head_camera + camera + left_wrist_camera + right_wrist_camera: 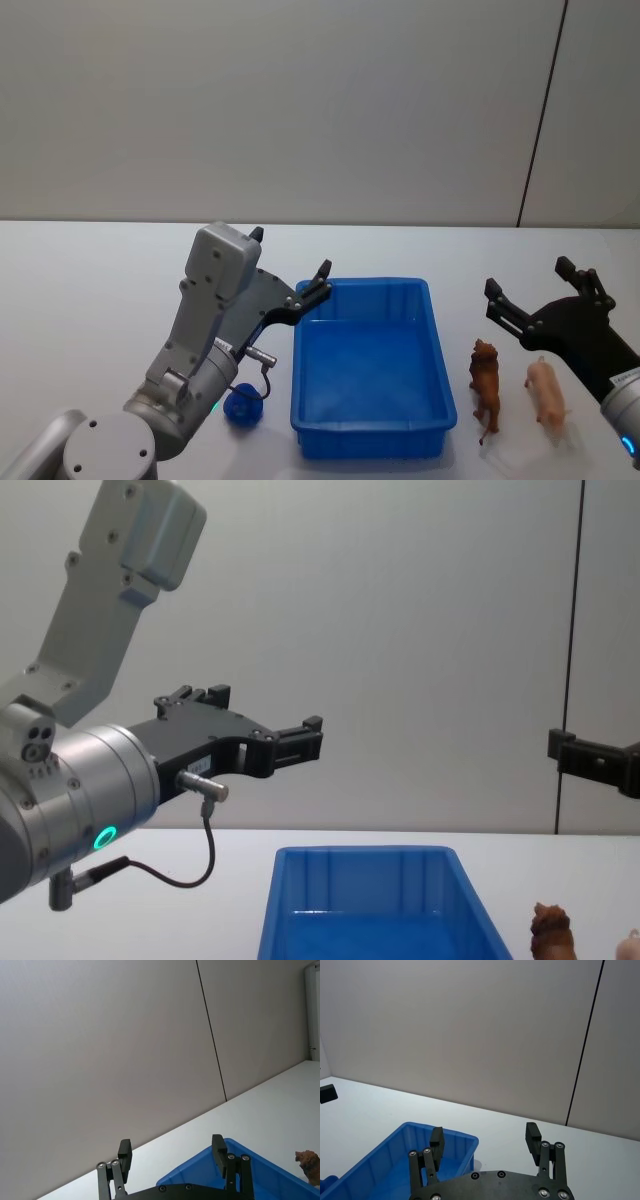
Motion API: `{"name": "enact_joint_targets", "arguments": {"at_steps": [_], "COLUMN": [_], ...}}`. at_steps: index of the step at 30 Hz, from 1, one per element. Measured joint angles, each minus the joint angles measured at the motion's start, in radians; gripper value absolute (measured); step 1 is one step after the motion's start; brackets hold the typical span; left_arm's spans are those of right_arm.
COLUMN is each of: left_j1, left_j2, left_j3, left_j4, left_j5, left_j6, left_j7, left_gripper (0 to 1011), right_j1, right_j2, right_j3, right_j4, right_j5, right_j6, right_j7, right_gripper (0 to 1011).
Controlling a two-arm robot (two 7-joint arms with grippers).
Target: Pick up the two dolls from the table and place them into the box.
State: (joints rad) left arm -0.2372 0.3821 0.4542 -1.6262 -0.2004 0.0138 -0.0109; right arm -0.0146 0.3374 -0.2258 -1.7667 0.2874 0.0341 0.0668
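Left gripper (290,252) and right gripper (528,275), fingers spread, flank the blue box (370,440). Lion doll (486,385) and pink doll (548,395) stand at its 3 o'clock.

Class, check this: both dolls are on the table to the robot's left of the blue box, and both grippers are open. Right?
No. The head view shows the lion doll and pink doll to the robot's right of the box. They are on the table, and the left gripper and right gripper are open.
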Motion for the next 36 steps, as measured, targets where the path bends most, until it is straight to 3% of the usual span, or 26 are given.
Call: {"name": "enact_joint_targets", "arguments": {"at_steps": [27, 36], "left_j1": [0.000, 0.000], "left_j2": [0.000, 0.000], "left_j3": [0.000, 0.000], "left_j4": [0.000, 0.000], "left_j5": [0.000, 0.000], "left_j6": [0.000, 0.000], "left_j7": [0.000, 0.000], "left_gripper": [1001, 1001], "right_j1": [0.001, -0.004], "right_j2": [0.001, 0.017], "right_j3": [0.002, 0.015], "right_j4": [0.003, 0.018], "right_j5": [0.000, 0.013], "right_j6": [0.002, 0.045], "right_j7": [0.001, 0.008], "right_gripper": [1001, 1001]}}
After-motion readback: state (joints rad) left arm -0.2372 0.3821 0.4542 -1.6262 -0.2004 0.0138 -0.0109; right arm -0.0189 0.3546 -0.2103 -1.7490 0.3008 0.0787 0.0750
